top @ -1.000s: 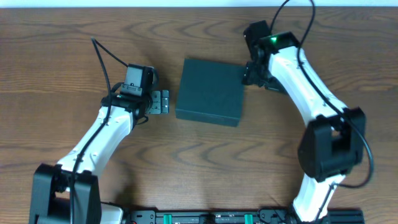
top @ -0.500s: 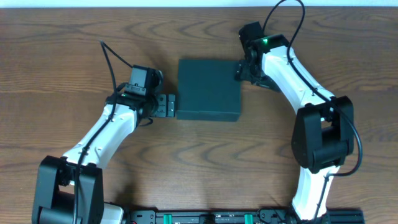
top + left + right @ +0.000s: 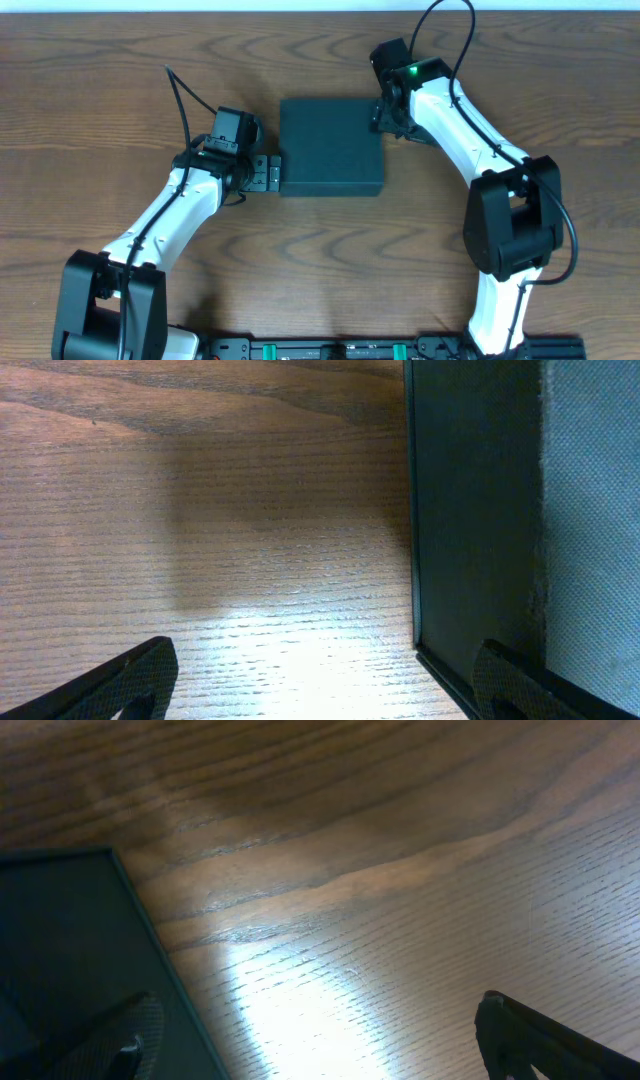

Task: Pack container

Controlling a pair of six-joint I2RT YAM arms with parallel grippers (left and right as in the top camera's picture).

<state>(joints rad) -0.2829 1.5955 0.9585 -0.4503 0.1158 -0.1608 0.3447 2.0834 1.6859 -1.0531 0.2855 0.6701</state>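
The container (image 3: 330, 147) is a dark teal-black square box lying flat on the table with its lid shut. My left gripper (image 3: 268, 172) is open at the box's lower left edge. In the left wrist view the box's side wall (image 3: 470, 510) fills the right, and one finger of the gripper (image 3: 320, 690) is in front of it. My right gripper (image 3: 385, 116) is open at the box's upper right edge. In the right wrist view the box (image 3: 60, 950) lies at the left, with one finger of the gripper (image 3: 330, 1040) over it.
The wooden table (image 3: 120, 70) spreads out on all sides of the box. The arm bases stand at the near edge (image 3: 340, 350). No snack items or other objects show in any view.
The box has slid a little to the left and squared up. My right gripper moved left with it, and my left gripper moved right up to the box's left edge.
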